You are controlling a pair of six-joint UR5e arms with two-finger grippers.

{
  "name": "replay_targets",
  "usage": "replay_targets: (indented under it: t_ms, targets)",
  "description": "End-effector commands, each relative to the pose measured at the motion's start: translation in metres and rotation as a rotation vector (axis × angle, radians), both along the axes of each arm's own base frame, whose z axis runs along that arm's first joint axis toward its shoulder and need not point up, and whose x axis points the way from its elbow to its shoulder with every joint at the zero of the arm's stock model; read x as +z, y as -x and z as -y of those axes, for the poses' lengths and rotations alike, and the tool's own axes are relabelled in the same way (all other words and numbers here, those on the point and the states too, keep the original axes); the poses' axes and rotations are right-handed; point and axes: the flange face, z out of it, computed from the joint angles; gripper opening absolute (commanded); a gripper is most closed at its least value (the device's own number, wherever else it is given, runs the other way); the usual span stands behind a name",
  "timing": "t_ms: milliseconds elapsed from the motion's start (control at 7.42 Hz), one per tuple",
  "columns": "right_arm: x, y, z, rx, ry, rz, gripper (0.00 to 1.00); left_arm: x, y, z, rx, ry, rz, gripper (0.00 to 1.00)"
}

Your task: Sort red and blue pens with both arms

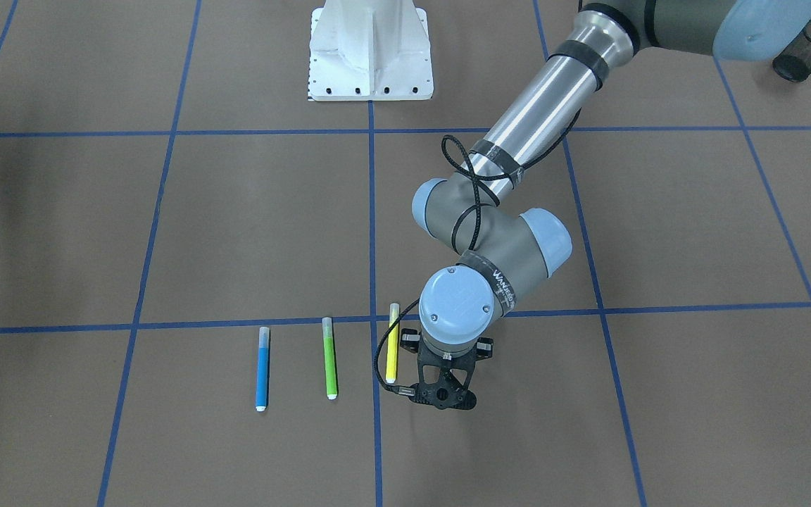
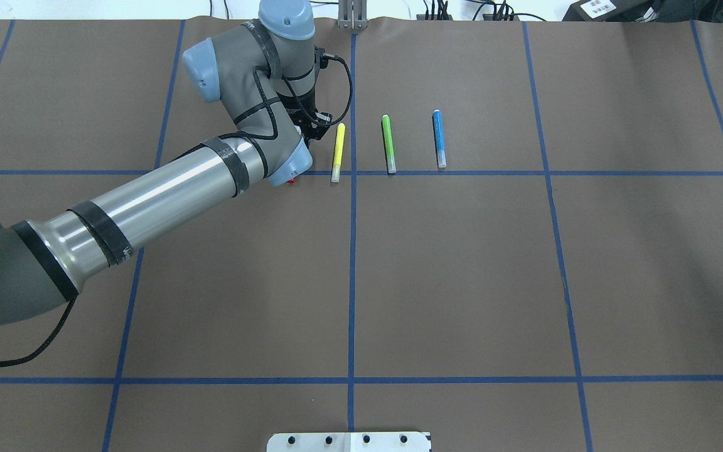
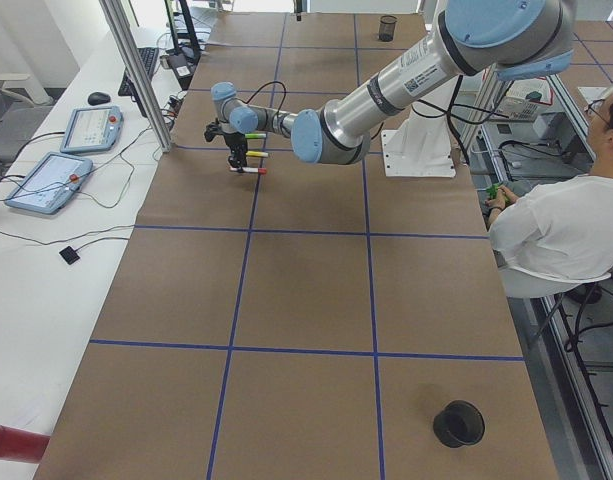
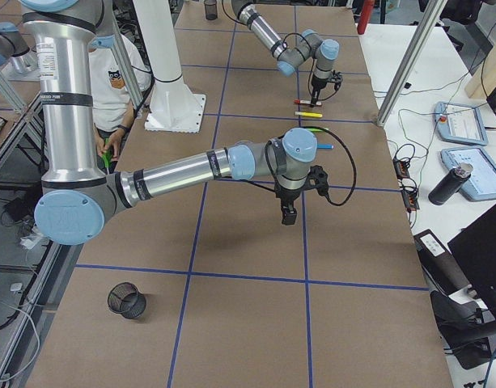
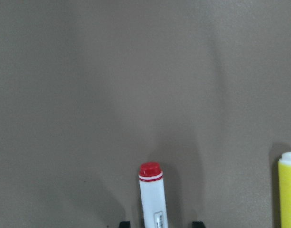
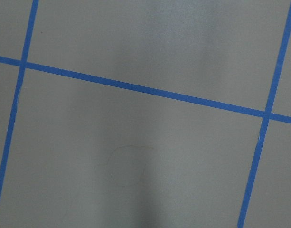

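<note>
My left gripper (image 5: 161,224) sits over the red pen (image 5: 152,194) — jaws parted wider than its barrel, a gap on each side, gripping nothing. That pen lies on the table (image 1: 166,225) just beside the yellow pen (image 5: 288,190); the blue pen (image 1: 262,368) lies 2 places further, past the green pen (image 1: 330,359). My right gripper (image 4: 288,212) hangs well apart — I cannot tell its opening.

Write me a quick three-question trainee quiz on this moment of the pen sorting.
1. True or false: the left claw's fingers stand on either side of the red pen.
2. The pen nearest the red pen is: A blue, B green, C yellow.
3. Fill in: the right wrist view shows only bare table and ___ tape.
Key: 1 true; 2 C, the yellow pen; 3 blue.
</note>
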Motion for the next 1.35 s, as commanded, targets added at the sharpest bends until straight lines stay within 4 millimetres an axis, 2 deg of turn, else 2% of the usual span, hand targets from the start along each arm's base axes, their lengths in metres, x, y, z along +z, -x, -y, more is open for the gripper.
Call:
replay_targets:
  t_ms: [0,135,270,404,809,944,1079,1213]
  targets:
    - [0.001,0.001,0.0,-0.001,0.003,-0.001,1.0,0.001,-0.002,-0.001,-0.025,0.027,0.005,0.21]
    - [0.003,0.0,0.0,0.0,0.006,-0.001,1.0,0.001,-0.002,-0.001,-0.031,0.033,0.008,0.0]
    - [0.003,0.0,0.0,0.0,0.006,-0.001,1.0,0.001,-0.001,-0.001,-0.033,0.036,0.009,0.0]
    - [0.002,0.0,0.0,0.0,0.005,0.001,1.0,-0.008,0.001,0.0,-0.037,0.03,-0.002,0.0]
    - [-0.003,0.002,0.004,-0.001,-0.015,0.003,1.0,-0.064,0.03,0.005,-0.102,0.016,-0.072,0.0]
    - [-0.001,0.002,0.006,-0.001,-0.03,0.006,1.0,-0.076,0.049,-0.004,-0.142,0.018,-0.102,0.0]
    - [0.001,0.002,0.009,0.007,-0.036,0.007,1.0,-0.065,0.07,-0.025,-0.17,0.009,-0.148,0.0]
    - [-0.003,0.003,0.011,0.041,-0.009,0.009,1.0,-0.063,0.092,-0.047,-0.181,-0.011,-0.185,0.0]
